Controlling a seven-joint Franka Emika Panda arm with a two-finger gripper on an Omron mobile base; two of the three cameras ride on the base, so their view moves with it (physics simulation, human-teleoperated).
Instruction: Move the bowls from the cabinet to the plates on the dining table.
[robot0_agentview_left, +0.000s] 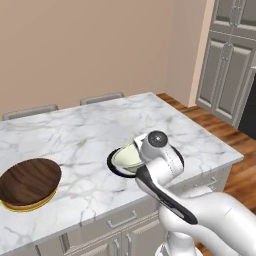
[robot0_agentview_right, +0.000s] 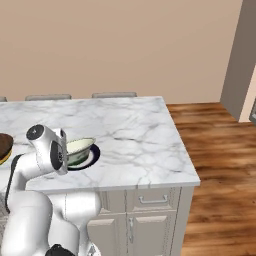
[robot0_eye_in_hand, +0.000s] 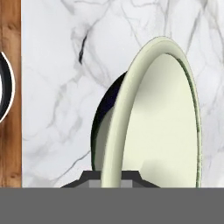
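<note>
Nearest the base, the white arm bends over the near edge of the marble counter (robot0_agentview_left: 90, 135), its wrist hiding the pincer (robot0_eye_in_hand: 112, 174) in both base views. In the hand view, the two dark fingertips (robot0_eye_in_hand: 89, 176) sit clamped on the rim of the pale green-cream bowl (robot0_eye_in_hand: 153, 122), one on each side of the wall, so the pincer is closed narrow on the bowl.

The bowl (robot0_agentview_left: 127, 156) sits over the dark-rimmed white plate (robot0_agentview_left: 116, 167), close to the near edge of the counter; from the right base view the bowl (robot0_agentview_right: 80, 147) looks tilted, its right side higher, on or just above the plate (robot0_agentview_right: 92, 157), and contact cannot be judged.

To the arm's left, well apart, the dark brown wooden bowl (robot0_agentview_left: 30, 181) rests on the yellow plate (robot0_agentview_left: 22, 206), also near the front edge.

Beyond both plates the marble top is bare up to its far edge, where grey chair backs (robot0_agentview_left: 100, 98) stand against it. Past the counter's right end lies wooden floor (robot0_agentview_right: 220, 145), with the tall panelled cabinet (robot0_agentview_left: 227, 75) at the far right.
</note>
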